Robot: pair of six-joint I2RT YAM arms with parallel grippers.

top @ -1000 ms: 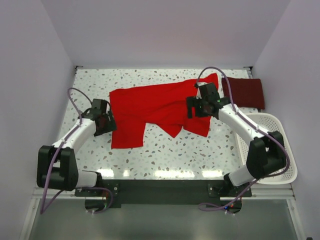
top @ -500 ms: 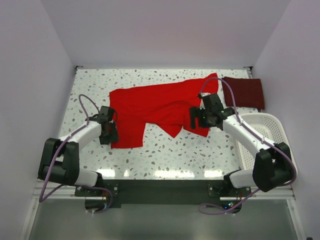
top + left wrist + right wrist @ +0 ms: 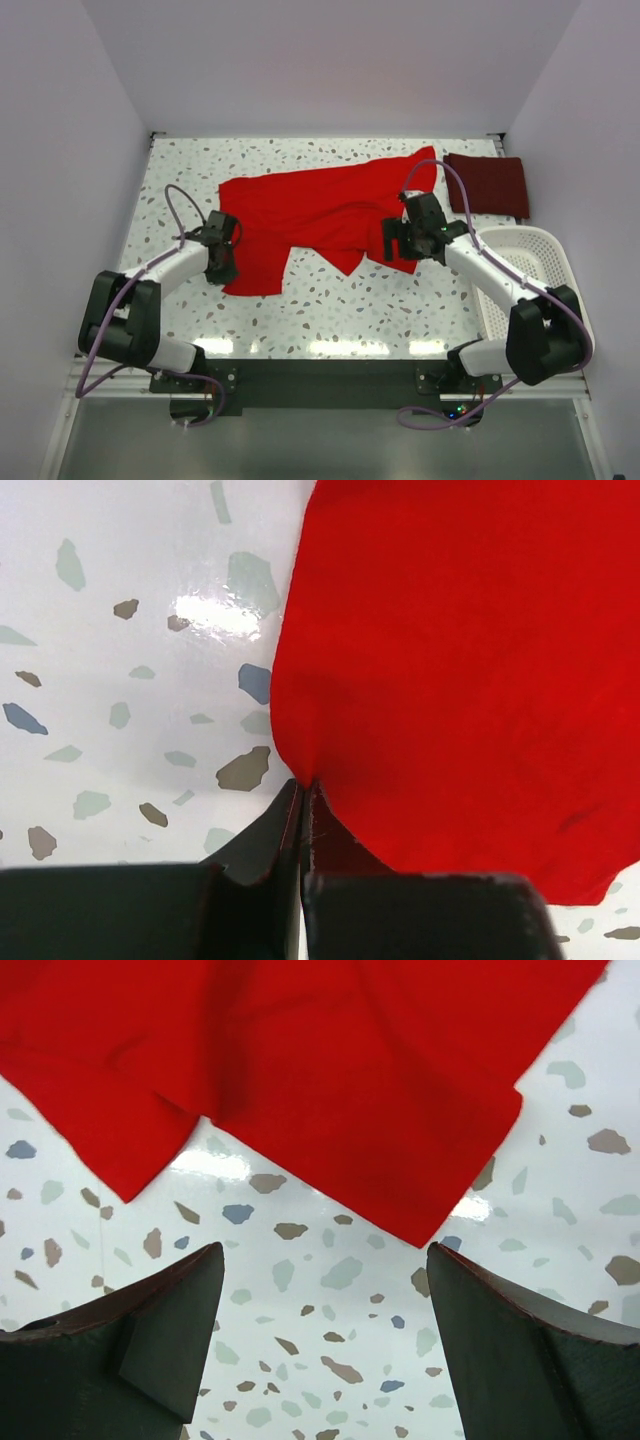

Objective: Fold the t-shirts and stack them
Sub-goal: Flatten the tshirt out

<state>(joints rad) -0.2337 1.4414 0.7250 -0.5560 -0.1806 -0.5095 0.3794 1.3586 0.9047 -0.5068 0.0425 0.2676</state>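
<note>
Speckled white table (image 3: 330, 310): bare room along its near edge. I see the bright red cloth t-shirt (image 3: 300, 205) spread mid-table, its right hem partly hidden under my right arm (image 3: 490, 265), which also cuts across the white slatted plastic basket (image 3: 565, 265). The folded dark maroon t-shirt (image 3: 490, 185) lies far right. My left gripper (image 3: 303, 792) pinches the red edge; my right gripper (image 3: 320, 1270) hangs spread wide above the red t-shirt's lower right edge.

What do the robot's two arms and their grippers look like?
Both are white tubes with blocky black joints: left arm, right arm. A thin purple cable loops along each. The left gripper and right gripper are black, with broad wedge-shaped fingers tapering to the tips.
</note>
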